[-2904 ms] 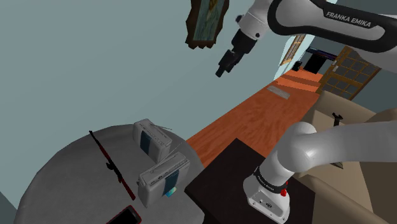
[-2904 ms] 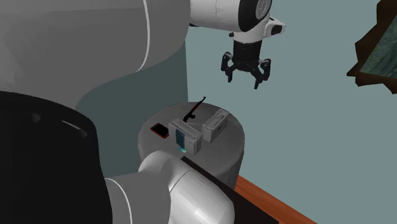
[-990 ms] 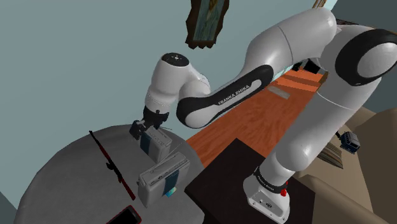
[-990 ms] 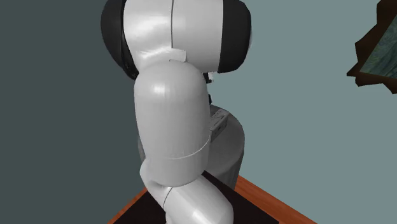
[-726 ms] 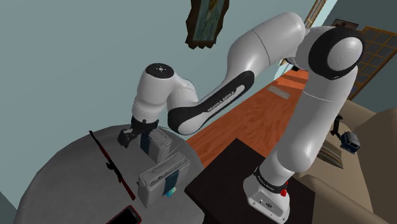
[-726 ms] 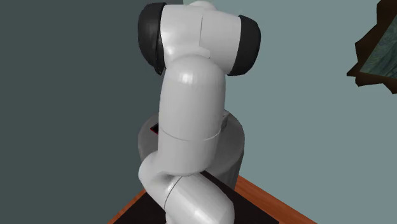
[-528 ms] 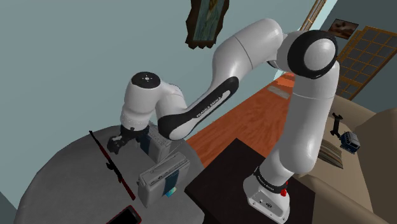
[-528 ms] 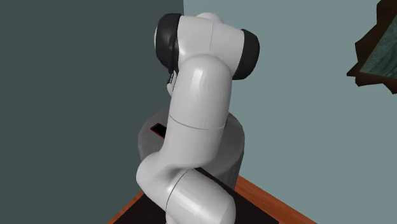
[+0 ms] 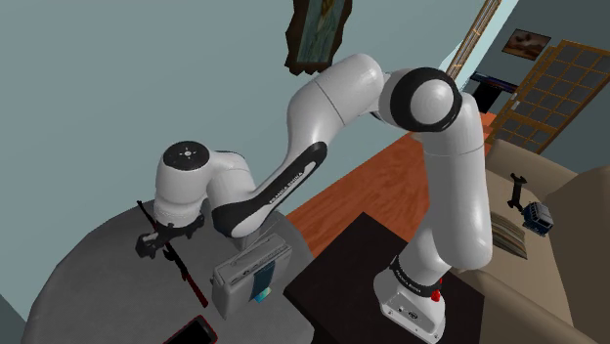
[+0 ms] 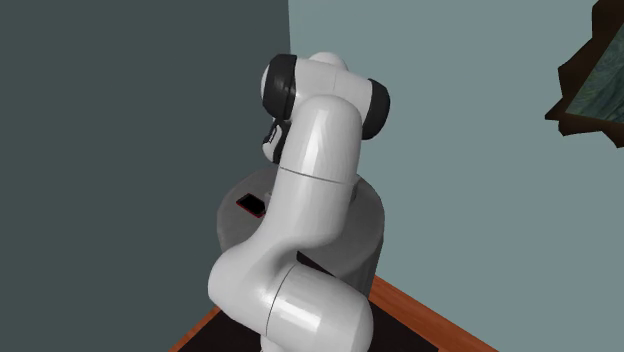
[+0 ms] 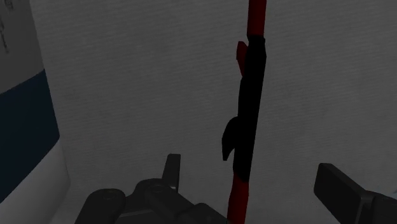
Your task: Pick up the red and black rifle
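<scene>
Open at the gripper: black fingers spread well apart, clasping nothing. Between them, touched by neither, the red and black rifle, flat on a grey surface, black through the middle, red at both ends, running lengthwise away from the hand. Off to one side, beyond one finger, the white-and-blue wall of a box.

In the shoulder view, gripper low over the round grey table, at about eight o'clock in the picture, pointing down at the rifle. Rifle laid from eleven o'clock to five o'clock across the tabletop, middle covered by the hand, thin dark end out at eleven, red end out at five. At four o'clock from the gripper, just beside the rifle's red end, the box, white with a blue-green patch. At five o'clock from the gripper, by the picture's lower edge, a black slab with a red rim.

Farther out, at four o'clock from the table, the dark stand, with the white arm rising from it and arching back toward nine. At two o'clock from the table, an orange-brown wood floor. At twelve o'clock, on the blue-grey wall, a framed painting.

In the second exterior view, arm in front of the table; red-rimmed slab at nine o'clock on the tabletop; painting at two o'clock.
</scene>
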